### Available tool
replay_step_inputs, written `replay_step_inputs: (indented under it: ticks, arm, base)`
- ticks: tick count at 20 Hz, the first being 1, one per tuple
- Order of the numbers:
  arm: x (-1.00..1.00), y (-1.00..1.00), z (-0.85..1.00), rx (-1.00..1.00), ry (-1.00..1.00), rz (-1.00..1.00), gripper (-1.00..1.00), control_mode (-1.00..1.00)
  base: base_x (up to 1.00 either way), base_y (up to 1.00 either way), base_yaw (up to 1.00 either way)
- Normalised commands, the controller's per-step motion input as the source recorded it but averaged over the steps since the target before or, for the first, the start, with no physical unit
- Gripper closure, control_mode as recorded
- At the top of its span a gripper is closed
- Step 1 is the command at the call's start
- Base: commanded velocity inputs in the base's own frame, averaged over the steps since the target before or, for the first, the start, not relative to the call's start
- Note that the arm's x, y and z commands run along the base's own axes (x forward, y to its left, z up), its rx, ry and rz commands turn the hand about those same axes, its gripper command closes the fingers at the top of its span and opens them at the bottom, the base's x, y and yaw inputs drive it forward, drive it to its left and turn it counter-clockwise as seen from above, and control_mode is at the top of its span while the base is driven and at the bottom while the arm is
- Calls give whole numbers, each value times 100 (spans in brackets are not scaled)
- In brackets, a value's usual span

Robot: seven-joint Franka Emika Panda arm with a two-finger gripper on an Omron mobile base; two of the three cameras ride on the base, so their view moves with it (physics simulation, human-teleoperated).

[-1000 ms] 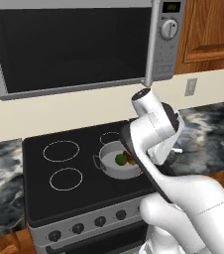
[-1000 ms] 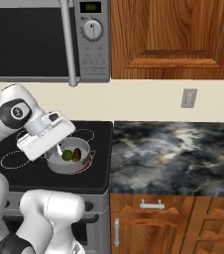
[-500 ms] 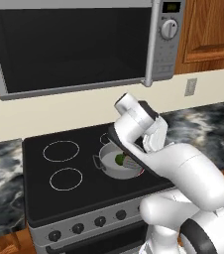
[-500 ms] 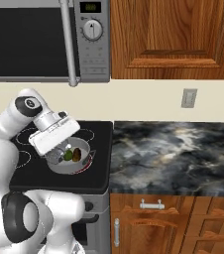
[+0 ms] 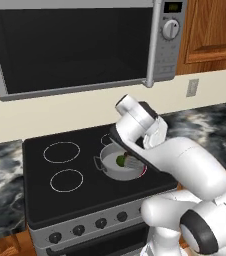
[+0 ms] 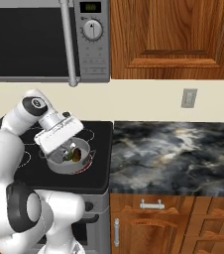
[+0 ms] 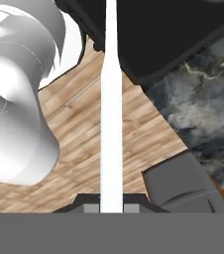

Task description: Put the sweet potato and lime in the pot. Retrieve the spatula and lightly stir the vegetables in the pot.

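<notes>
The silver pot point(image 5: 109, 170) point(image 6: 59, 166) stands on the black cooktop's front right burner. In it lie the green lime point(image 5: 120, 160) point(image 6: 78, 157) and, beside it, the brown sweet potato point(image 6: 71, 155), both partly covered by the spatula's head. My hand hangs tilted just above the pot's right side. My gripper point(image 7: 111, 202) is shut on the spatula point(image 7: 111, 109), whose slim white handle runs straight out from between the fingers. The spatula's far end shows in the pot.
A black cooktop point(image 5: 60, 195) has free burner rings point(image 5: 61, 152) to the pot's left and knobs along its front. A microwave point(image 5: 75, 45) hangs low above. Dark marble counter point(image 6: 173, 154) lies to the right, with wooden cabinets above and below.
My hand has swung a little to the left and turned over the pot while the forearm rose higher on the right. The pot, lime and sweet potato stay put.
</notes>
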Motion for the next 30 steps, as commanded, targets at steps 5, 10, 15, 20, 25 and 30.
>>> replay_step_inputs:
  ticks: [5,10,15,20,25,30]
  arm:
    - [41,-22,0,0,-1,0,100,-100]
    - [39,-36,0,0,0,0,100,-100]
    - [19,-22,0,-1,0,0,100,-100]
    - [21,6,-5,-8,0,-1,100,-100]
    - [34,23,-14,-13,0,-6,100,-100]
    - [26,15,-1,-12,0,-7,100,-100]
  base:
    - [0,0,0]
    - [0,0,0]
    - [0,0,0]
    - [0,0,0]
    - [0,0,0]
    - [0,0,0]
